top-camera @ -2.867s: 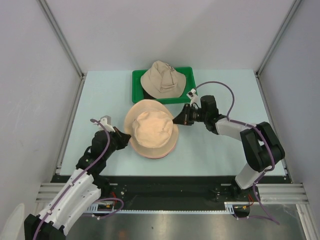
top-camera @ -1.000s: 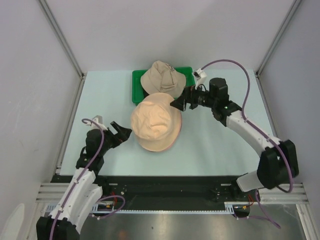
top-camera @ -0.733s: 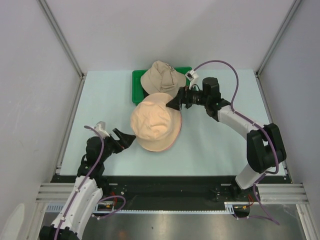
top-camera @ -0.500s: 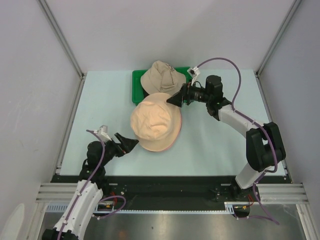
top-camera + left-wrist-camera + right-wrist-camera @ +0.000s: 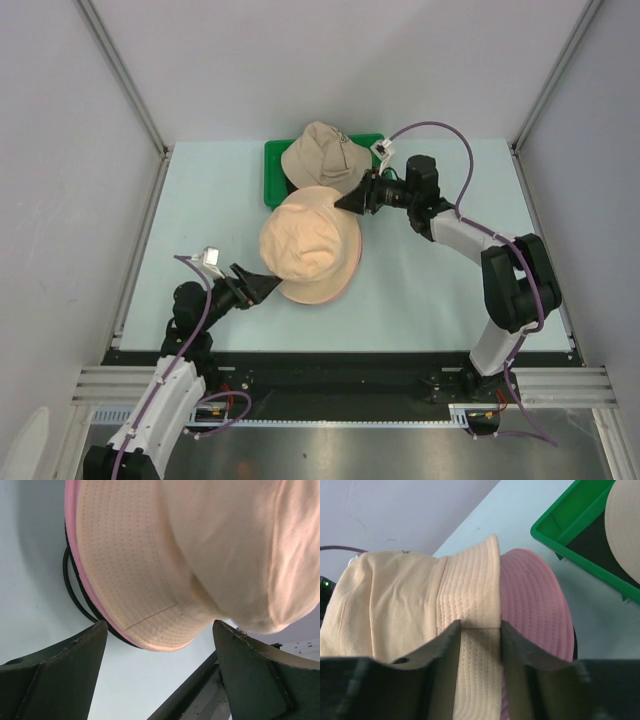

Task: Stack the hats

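Near left corner: my left pincer [image 5: 265,286] stands wide, just short of the peach hat [image 5: 308,242], gripping nothing. That hat sits mid-table over a pink hat [image 5: 535,600] and a wire stand [image 5: 67,580]. My right pincer [image 5: 350,200] is narrow, pinching its far brim. I advise drawing both brims down evenly, clear of the pink cloth. A beige hat [image 5: 325,158] lies at the far edge.

The peach hat [image 5: 310,245] hides most of the pink hat [image 5: 532,610] and wire stand [image 5: 64,570].
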Robot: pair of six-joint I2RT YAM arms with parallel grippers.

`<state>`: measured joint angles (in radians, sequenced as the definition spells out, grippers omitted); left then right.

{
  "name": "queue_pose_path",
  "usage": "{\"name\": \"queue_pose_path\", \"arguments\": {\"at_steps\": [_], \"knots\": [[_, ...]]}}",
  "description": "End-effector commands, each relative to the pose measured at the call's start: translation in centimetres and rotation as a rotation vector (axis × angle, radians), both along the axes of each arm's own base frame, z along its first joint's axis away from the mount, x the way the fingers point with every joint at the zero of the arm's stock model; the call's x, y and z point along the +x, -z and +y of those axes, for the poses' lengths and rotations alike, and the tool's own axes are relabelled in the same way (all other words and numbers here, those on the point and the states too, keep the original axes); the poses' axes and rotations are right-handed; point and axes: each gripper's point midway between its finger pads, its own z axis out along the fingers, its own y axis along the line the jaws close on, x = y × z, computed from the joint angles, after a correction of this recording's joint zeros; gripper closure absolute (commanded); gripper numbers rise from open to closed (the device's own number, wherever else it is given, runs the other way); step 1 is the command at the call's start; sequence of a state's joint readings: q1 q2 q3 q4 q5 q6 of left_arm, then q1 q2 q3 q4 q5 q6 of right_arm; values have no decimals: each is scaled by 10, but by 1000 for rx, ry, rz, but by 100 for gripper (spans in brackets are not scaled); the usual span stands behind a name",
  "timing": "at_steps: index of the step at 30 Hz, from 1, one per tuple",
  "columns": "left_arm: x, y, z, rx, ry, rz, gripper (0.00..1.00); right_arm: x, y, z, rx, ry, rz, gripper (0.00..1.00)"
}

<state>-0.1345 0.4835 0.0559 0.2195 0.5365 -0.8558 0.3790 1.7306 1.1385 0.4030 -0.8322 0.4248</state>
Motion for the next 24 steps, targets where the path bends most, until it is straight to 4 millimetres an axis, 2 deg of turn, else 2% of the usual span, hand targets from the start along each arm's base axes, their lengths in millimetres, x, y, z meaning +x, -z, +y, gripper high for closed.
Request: {"name": "queue_pose_path", "arguments": {"at_steps": [1,2,4,5,12,14,17,24], "knots": [[-8,23,-1,-15,14,23,9,-3,-12,1,46,-18,-33,70],[-10,26,-2,-17,18,31,9,-2,-11,1,44,-12,-29,82],[-11,31,-2,-20,19,43,9,-1,-4,-1,21,6,-17,92],[-11,32,-2,-20,19,49,10,3,1,-3,6,34,-7,100],[-11,39,0,-6,5,76,12,14,60,-16,-124,142,125,100],[-12,42,0,-6,5,83,12,11,70,-17,-130,144,141,100],[-14,44,0,-15,9,87,14,8,76,-17,-121,143,159,100],[-27,61,-2,-16,36,140,15,8,76,-18,-124,148,162,100]]}}
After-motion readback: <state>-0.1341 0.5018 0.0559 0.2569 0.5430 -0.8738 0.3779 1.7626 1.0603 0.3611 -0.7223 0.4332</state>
